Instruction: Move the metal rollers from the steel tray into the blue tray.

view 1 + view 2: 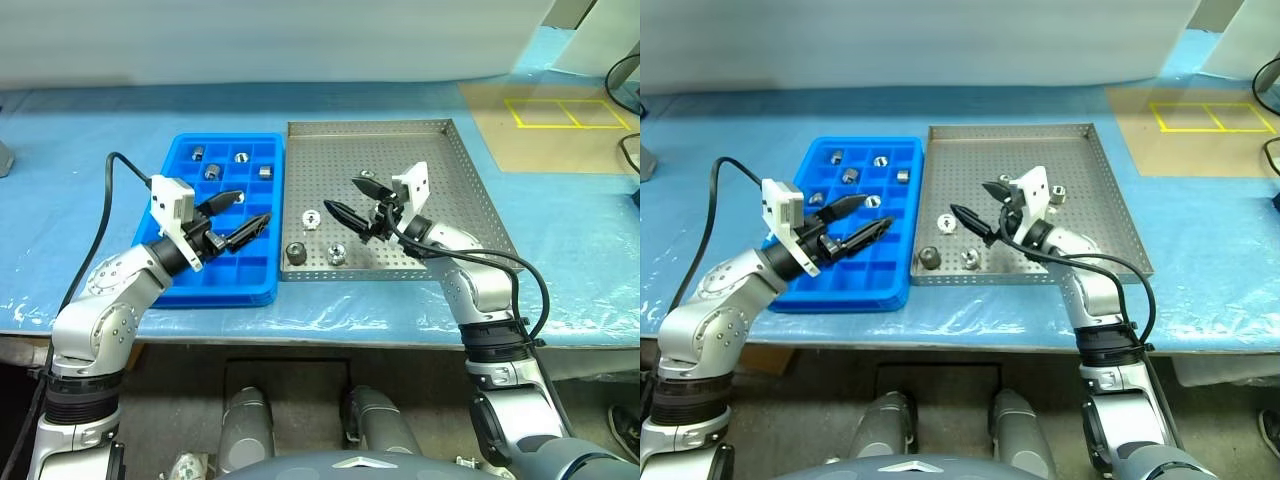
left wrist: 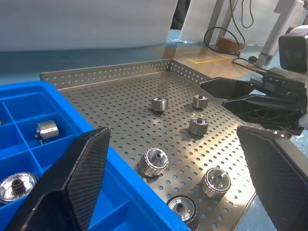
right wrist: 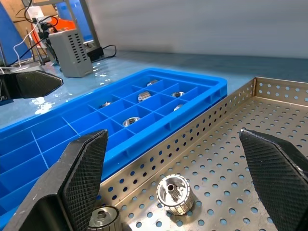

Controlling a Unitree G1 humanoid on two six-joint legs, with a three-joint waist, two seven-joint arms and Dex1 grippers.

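The steel tray [image 1: 400, 150] lies right of the blue tray [image 1: 255, 270], their long sides touching. Several metal rollers [image 1: 310, 218] stand loose on the steel tray's perforated floor, half of them near its front left corner [image 2: 154, 161]. Several more sit in the blue tray's far compartments [image 1: 211, 172]. My left gripper [image 1: 252, 210] hovers open above the blue tray's right half, nothing between its fingers [image 2: 72, 183]. Open and empty too, my right gripper [image 1: 345, 195] hangs over the steel tray's middle, just behind a roller [image 3: 174, 193].
Both trays rest on a table covered in blue plastic sheet [image 1: 80, 200]. A yellow taped square [image 1: 565, 112] marks the back right. Black cables [image 1: 628, 80] lie at the far right. A grey box [image 3: 72, 50] stands left of the blue tray.
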